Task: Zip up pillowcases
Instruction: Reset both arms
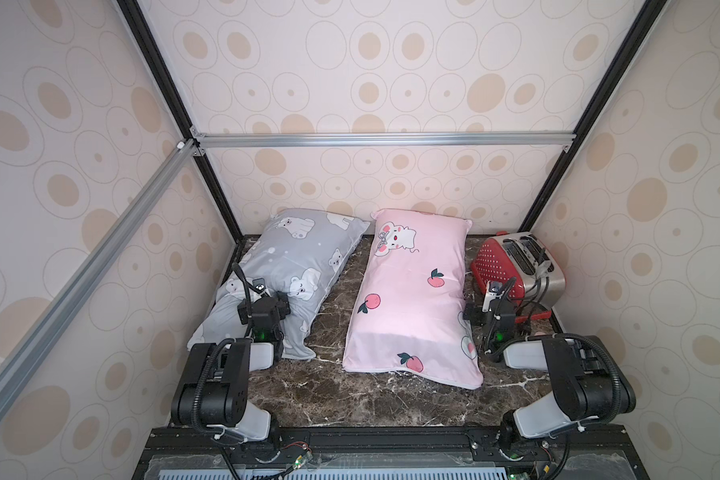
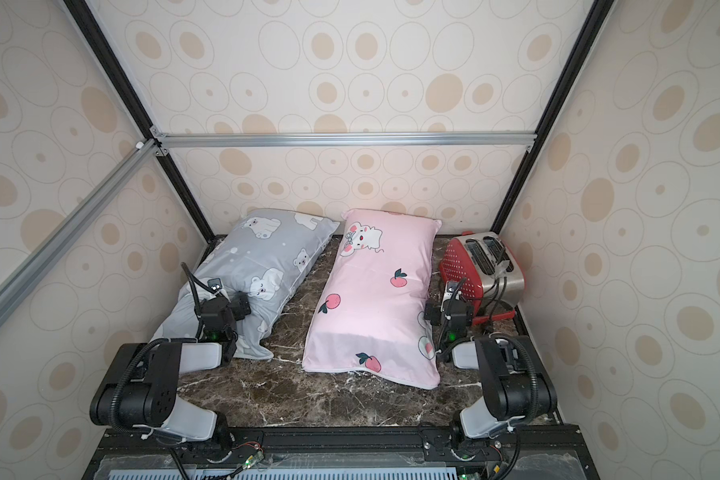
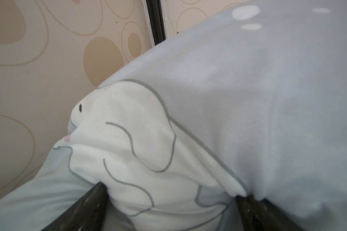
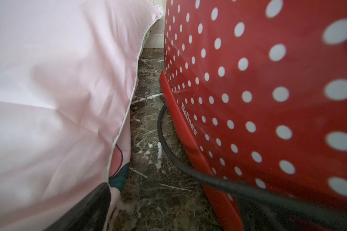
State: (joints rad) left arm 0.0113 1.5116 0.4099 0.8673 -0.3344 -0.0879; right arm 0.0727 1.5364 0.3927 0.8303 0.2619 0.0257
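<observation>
Both top views look from high at the near end of the table, down and forward to the back wall — they share nearly the whole scene, the grey pillowcase, the pink pillowcase and the toaster, only shifted a little sideways. The left wrist view sits very close on the grey pillowcase, which fills most of its frame with a side wall behind; the right wrist view looks low along the strip of table between the pink pillowcase and the toaster — both of them very near.
</observation>
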